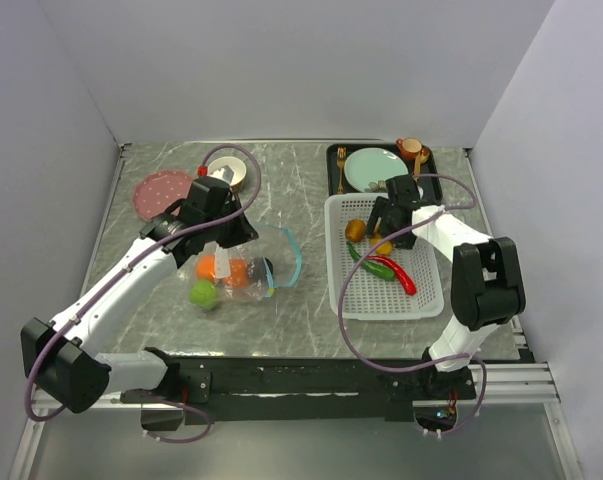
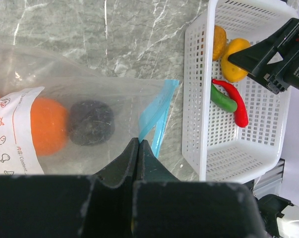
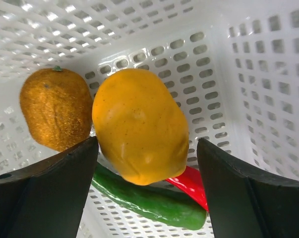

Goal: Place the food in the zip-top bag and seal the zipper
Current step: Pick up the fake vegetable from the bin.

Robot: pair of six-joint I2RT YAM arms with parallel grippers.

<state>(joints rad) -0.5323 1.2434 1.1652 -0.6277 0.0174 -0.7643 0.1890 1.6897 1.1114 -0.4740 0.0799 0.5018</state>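
Observation:
The clear zip-top bag (image 1: 243, 262) lies left of centre, holding an orange (image 2: 47, 125), a dark round fruit (image 2: 91, 122) and a green apple (image 1: 203, 293). My left gripper (image 2: 139, 142) is shut on the bag's mouth edge, right at the teal zipper (image 2: 156, 116). The white basket (image 2: 199, 124) holds the rest of the food. There my right gripper (image 3: 147, 144) hangs open around a yellow fruit (image 3: 139, 124), with a gap at the right finger (image 3: 253, 193). Beside the yellow fruit is a brown-orange fruit (image 3: 55, 114); under it lie a green pepper (image 3: 149, 201) and a red chili (image 3: 191, 183).
A black tray (image 1: 333, 160) with a teal plate (image 1: 373, 167), a small cup (image 1: 410, 148) and a fork stands behind the basket. A pink plate (image 1: 161, 190) and a small bowl (image 1: 229, 176) are at the back left. Grey walls close in both sides.

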